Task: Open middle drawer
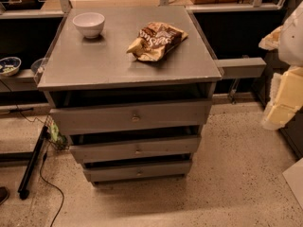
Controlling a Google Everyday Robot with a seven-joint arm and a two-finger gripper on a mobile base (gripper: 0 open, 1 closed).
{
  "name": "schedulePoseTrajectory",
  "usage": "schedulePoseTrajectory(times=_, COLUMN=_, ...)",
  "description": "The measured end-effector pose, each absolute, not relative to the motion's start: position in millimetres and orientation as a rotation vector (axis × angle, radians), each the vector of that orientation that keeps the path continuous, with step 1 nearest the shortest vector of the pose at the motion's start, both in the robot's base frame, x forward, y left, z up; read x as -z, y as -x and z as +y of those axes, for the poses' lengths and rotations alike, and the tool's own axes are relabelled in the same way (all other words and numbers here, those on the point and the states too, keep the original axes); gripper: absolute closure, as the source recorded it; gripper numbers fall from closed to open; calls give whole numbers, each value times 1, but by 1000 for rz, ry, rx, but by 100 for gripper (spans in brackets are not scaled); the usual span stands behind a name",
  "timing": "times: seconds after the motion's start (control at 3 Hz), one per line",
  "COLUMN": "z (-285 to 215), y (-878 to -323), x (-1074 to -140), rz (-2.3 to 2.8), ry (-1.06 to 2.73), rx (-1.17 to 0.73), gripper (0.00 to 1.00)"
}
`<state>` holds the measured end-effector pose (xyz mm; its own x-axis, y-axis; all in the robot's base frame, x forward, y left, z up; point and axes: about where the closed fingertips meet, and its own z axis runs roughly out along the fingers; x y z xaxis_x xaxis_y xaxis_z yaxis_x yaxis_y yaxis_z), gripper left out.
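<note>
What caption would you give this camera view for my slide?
Robot gripper at right edge, apart from the cabinet; middle drawer untouched; bowl and snack bag on top.

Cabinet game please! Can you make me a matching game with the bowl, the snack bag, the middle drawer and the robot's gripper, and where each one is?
Things:
1. white bowl
2. snack bag
3. middle drawer
4. gripper

Places:
A. between the top drawer and the bottom drawer
B. back left of the cabinet top
C. at the right edge of the picture, apart from the drawers
D. on the cabinet top, to the right of the bowl

Pairs: 1-B, 2-D, 3-A, 4-C.
</note>
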<state>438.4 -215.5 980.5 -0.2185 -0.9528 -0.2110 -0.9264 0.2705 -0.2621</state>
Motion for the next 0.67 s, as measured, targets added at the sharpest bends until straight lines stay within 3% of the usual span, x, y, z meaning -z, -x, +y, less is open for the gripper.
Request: schedulePoseTrajectory(times=0.67, z=-220, y=-439, x=-962, rz=2239, ry=1676, rx=122, gripper=0)
